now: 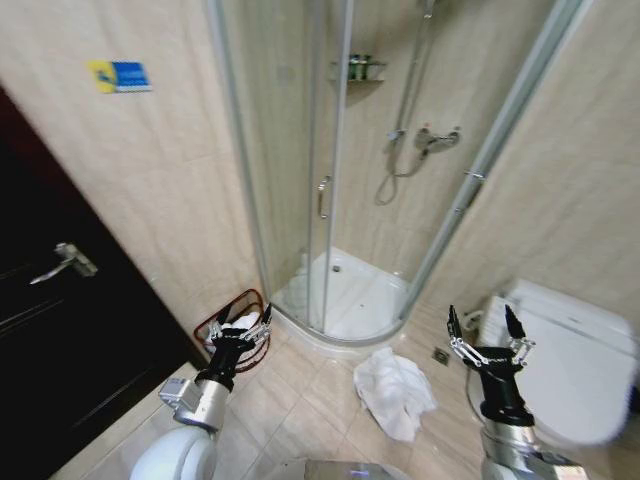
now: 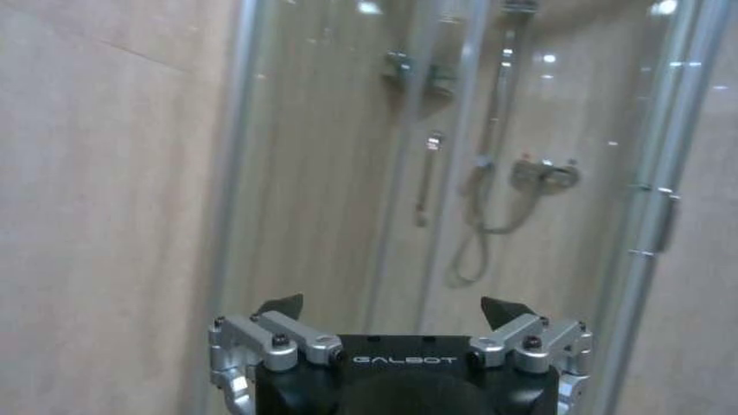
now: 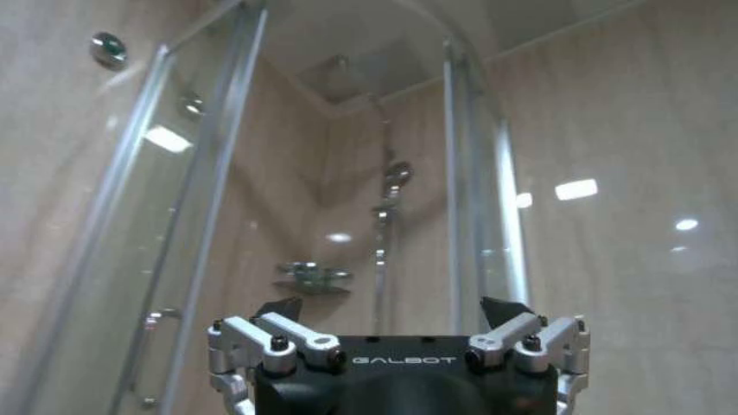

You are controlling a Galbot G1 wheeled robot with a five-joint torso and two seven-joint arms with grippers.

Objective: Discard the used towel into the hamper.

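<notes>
Towel (image 1: 395,392) crumpled on my floor, hamper (image 1: 243,328) near the wall — left claw (image 1: 240,322) seemingly before it, right claw (image 1: 486,338) raised, both spread wide, empty

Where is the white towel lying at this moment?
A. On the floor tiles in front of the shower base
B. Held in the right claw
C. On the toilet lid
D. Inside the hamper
A. The head view shows the white towel crumpled on the floor tiles, just in front of the shower base, between the hamper and the toilet, and the right claw is open and holds nothing.
</notes>
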